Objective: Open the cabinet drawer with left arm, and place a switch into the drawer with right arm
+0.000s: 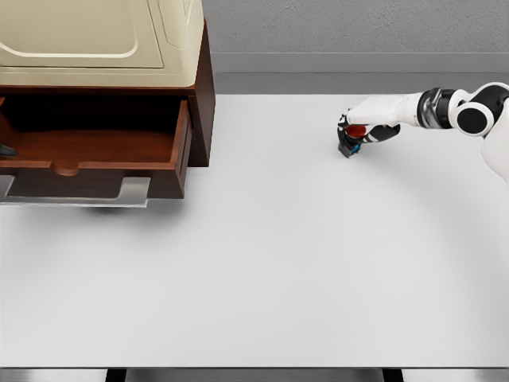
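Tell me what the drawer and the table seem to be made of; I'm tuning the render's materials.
The drawer looks like reddish-brown wood with a smooth, slightly glossy finish, though no clear grain shows. Its handle looks like grey brushed metal, going by its flat pale sheen. The table looks like matte white laminate or painted board: even colour, no reflections.

I am counting one cabinet (103, 48) on my screen, dark brown wood with a cream top, and it is showing one drawer (95, 151), which is standing pulled open. I am seeing one metal handle (75, 193) along the drawer's front. One white table (262, 263) is filling the view. I am finding one switch (352, 140), red on a dark base. One arm is showing, with one right hand (362, 126) wrapped on that switch.
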Controlling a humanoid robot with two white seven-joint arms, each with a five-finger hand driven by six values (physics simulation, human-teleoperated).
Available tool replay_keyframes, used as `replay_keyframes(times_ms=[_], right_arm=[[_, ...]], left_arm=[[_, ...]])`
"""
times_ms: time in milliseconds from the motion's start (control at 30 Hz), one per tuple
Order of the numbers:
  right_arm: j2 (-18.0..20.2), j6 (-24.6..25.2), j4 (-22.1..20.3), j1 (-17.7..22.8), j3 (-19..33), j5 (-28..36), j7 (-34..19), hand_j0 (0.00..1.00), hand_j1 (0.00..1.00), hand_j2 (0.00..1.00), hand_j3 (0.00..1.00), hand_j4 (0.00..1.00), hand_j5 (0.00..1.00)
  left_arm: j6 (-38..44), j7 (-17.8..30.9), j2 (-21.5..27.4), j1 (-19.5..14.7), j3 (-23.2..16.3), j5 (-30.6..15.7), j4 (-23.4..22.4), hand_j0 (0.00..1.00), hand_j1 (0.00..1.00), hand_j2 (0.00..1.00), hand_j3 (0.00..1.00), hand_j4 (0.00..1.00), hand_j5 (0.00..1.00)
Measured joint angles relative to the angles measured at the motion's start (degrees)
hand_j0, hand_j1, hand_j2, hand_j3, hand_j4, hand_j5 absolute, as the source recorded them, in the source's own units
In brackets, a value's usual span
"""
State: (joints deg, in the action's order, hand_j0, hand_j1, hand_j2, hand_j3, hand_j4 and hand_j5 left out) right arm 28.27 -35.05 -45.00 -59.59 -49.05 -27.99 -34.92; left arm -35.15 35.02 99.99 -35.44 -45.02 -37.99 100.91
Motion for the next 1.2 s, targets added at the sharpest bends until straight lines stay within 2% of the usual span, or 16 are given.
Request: replay_keyframes(times_ms=[300,433,533,700,833,967,1200], right_arm=[[0.0,-0.1,-1.0,0.0,1.2,3.7,-0.1,0.34,0.34,0.34,0.34,0.34,0.34],[0.0,-0.1,-2.2,-0.1,1.3,5.0,-0.1,0.34,0.34,0.34,0.34,0.34,0.34],[0.0,-0.1,-5.4,0.0,1.5,6.1,-0.1,0.34,0.34,0.34,0.34,0.34,0.34],[0.4,-0.1,-15.1,-0.1,1.6,7.5,-0.1,0.35,0.35,0.35,0.35,0.35,0.35],[0.1,-0.1,-19.5,-1.2,1.7,8.5,-0.1,0.35,0.35,0.35,0.35,0.35,0.35],[-1.1,-0.2,-21.6,-2.9,1.5,9.6,-0.1,0.35,0.35,0.35,0.35,0.35,0.35],[-5.1,-0.2,-22.4,-4.6,1.0,10.3,-0.2,0.36,0.36,0.36,0.36,0.36,0.36]], left_arm=[[0.0,0.0,0.0,0.0,-0.2,0.6,-0.1,1.00,1.00,1.00,1.00,1.00,1.00],[0.0,0.0,0.0,0.0,-0.2,0.9,-0.1,1.00,1.00,1.00,1.00,1.00,1.00],[0.0,0.0,0.0,0.0,-0.3,1.2,-0.1,1.00,1.00,1.00,1.00,1.00,1.00],[0.0,0.0,0.0,0.0,-0.4,1.6,-0.1,1.00,1.00,1.00,1.00,1.00,1.00],[0.0,0.0,0.0,0.0,-0.4,1.8,0.0,1.00,1.00,1.00,1.00,1.00,1.00],[0.0,0.0,0.0,0.0,-0.4,1.8,0.0,1.00,1.00,1.00,1.00,1.00,1.00],[0.0,0.0,0.0,0.0,-0.4,1.8,0.0,1.00,1.00,1.00,1.00,1.00,1.00]])
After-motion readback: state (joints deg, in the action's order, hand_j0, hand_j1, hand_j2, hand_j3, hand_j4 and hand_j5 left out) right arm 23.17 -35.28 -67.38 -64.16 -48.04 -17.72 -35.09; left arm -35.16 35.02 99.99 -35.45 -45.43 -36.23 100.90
